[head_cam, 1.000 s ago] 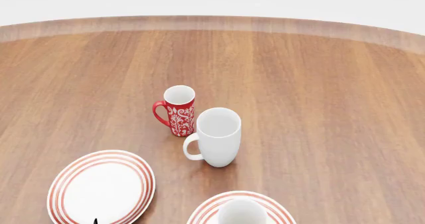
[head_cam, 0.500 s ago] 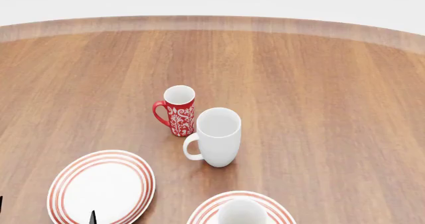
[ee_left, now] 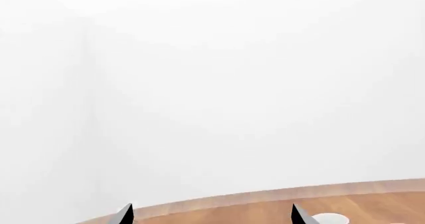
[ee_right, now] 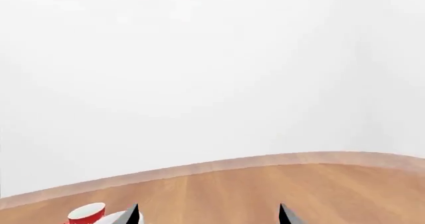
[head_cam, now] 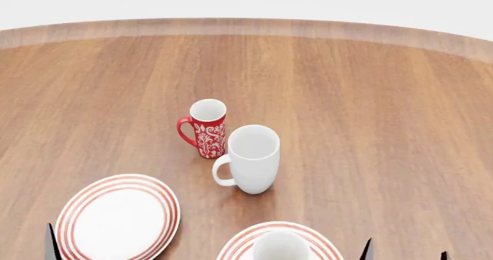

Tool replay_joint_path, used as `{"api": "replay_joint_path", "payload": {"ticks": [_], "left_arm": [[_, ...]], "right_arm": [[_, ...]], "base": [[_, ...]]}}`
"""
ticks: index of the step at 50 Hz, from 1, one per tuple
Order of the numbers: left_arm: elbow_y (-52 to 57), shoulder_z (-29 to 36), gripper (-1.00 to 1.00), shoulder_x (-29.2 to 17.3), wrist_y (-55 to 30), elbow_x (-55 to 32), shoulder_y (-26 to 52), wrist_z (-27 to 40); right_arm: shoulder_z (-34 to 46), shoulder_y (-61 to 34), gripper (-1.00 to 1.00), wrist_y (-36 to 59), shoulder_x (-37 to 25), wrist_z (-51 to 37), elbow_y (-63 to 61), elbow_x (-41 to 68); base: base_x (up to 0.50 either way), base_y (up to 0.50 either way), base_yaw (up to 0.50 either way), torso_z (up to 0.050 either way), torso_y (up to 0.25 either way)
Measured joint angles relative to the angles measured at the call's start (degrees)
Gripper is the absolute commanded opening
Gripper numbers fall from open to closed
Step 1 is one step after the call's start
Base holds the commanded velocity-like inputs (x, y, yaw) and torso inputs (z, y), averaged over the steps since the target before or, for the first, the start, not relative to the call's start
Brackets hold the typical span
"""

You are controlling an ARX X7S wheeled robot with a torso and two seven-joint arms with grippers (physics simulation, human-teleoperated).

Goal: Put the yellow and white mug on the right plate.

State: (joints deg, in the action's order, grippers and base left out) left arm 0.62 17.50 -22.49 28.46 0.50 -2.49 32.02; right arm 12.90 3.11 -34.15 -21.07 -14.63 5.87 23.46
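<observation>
The head view's bottom edge cuts off the right plate (head_cam: 245,245) at 6 o'clock, showing only its far arc, and the mug (head_cam: 280,247) on it shows just its white rim, its outside colour unseen. The left plate (head_cam: 115,216) loses its near edge there too. Only dark fingertips of the left gripper (ee_left: 211,215) and right gripper (ee_right: 207,214) show, wide apart.

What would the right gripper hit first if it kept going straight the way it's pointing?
Probably nothing nearby. The right gripper points out over bare table toward the far edge and white wall; the red mug sits off to one side. Depth is hard to judge.
</observation>
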Motion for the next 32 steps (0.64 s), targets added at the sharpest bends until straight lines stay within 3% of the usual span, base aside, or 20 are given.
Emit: {"api": "replay_joint_path", "payload": {"ticks": [15, 32], "left_arm": [[-9.16, -8.7, 1.0, -1.66, 2.58, -0.33, 4.11, 7.34], [1.13, -19.03, 1.0, -5.84, -1.08, 6.43, 5.72, 14.94]], "right_arm": [[-9.94, -5.1, 1.0, -10.88, 4.35, -9.34, 6.21, -8.88], [-19.7, -12.42, 1.0, -15.52, 3.61, -17.06, 2.97, -15.0]], "base": [[0.0, 0.0, 0.0, 0.0, 0.0], [0.0, 0.0, 0.0, 0.0, 0.0]]}}
